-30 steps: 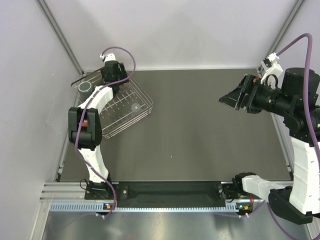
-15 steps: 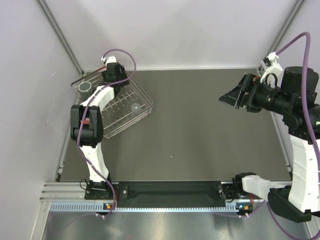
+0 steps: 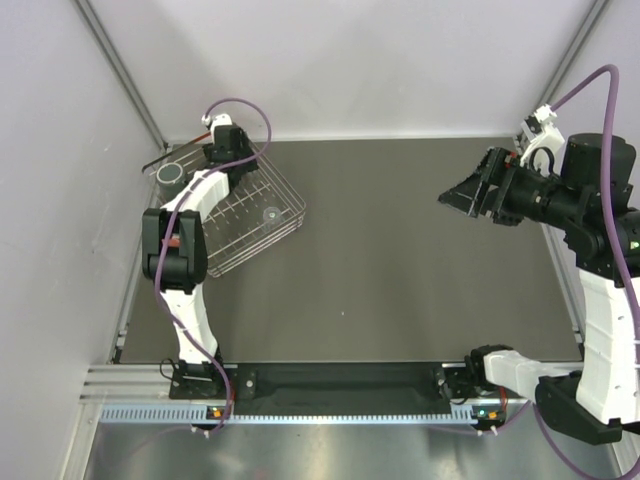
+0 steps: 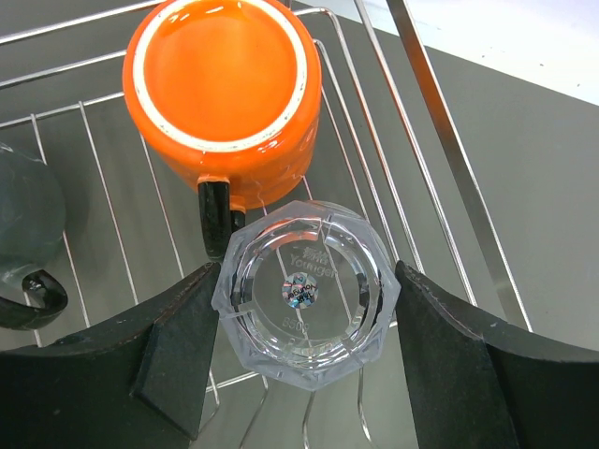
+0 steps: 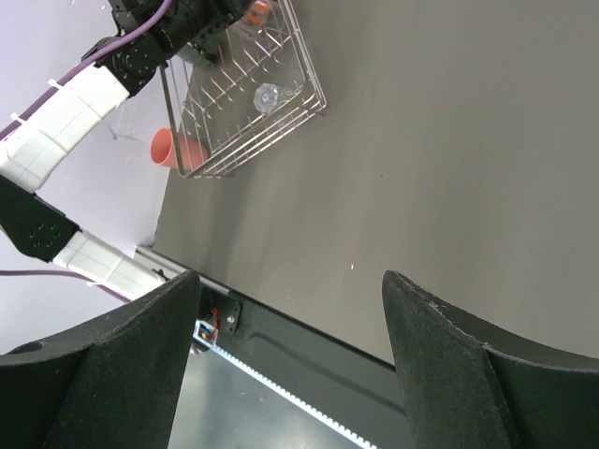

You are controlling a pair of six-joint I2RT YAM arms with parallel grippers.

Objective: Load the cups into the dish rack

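Observation:
In the left wrist view my left gripper [image 4: 306, 273] is shut on a clear tumbler [image 4: 304, 285], held bottom-up over the tines of the silver wire dish rack [image 4: 438, 140]. Both pads touch its sides. A bright orange mug [image 4: 225, 89] sits upside down in the rack just beyond it, and a dark grey cup [image 4: 21, 220] is at the left. In the top view the left gripper [image 3: 222, 150] is over the rack's [image 3: 250, 250] far-left part. A second clear tumbler [image 3: 270, 213] stands in the rack. My right gripper [image 3: 455, 200] is open and empty, high at the right.
A grey cup [image 3: 170, 172] sits at the rack's far-left corner by the wall post. The right wrist view shows the rack [image 5: 314, 105], a tumbler [image 5: 267, 95] and a salmon cup [image 5: 173, 150] at its near-left side. The table's front rail [image 3: 330, 380] is near.
The left wrist has barely moved over the rack's far-left part. The right arm has barely moved.

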